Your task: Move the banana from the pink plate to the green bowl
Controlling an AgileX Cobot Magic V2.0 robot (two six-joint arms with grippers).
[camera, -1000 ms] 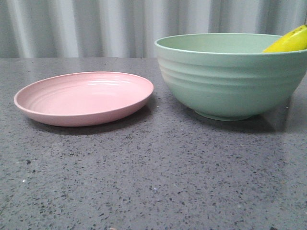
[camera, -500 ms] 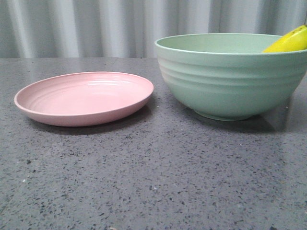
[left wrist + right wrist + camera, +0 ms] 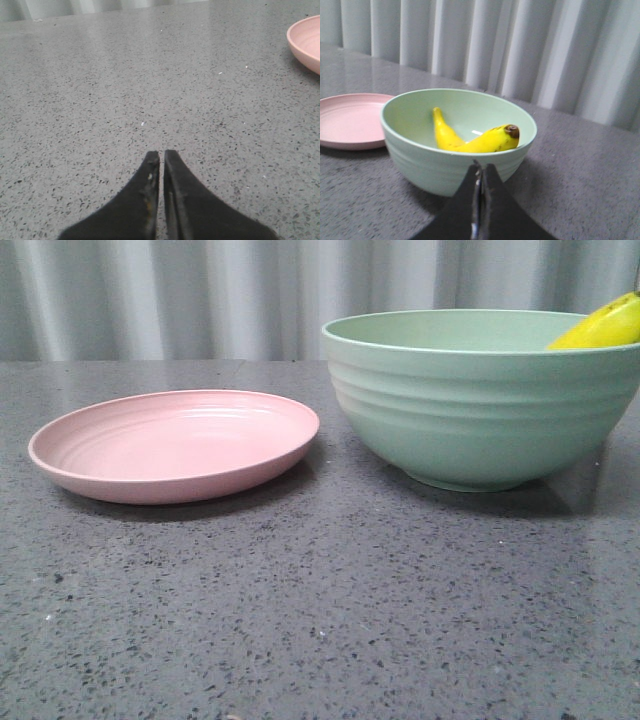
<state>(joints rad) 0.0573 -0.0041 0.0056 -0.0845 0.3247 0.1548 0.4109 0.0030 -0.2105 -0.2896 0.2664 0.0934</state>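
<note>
The yellow banana lies inside the pale green bowl, one dark tip resting near the rim; in the front view only its end shows above the bowl's rim. The pink plate sits empty to the left of the bowl, and shows in the right wrist view and the left wrist view. My right gripper is shut and empty, outside the bowl, close to its wall. My left gripper is shut and empty over bare table, apart from the plate.
The dark speckled stone table stretches in front of the plate and bowl. A grey pleated curtain hangs behind the table's far edge.
</note>
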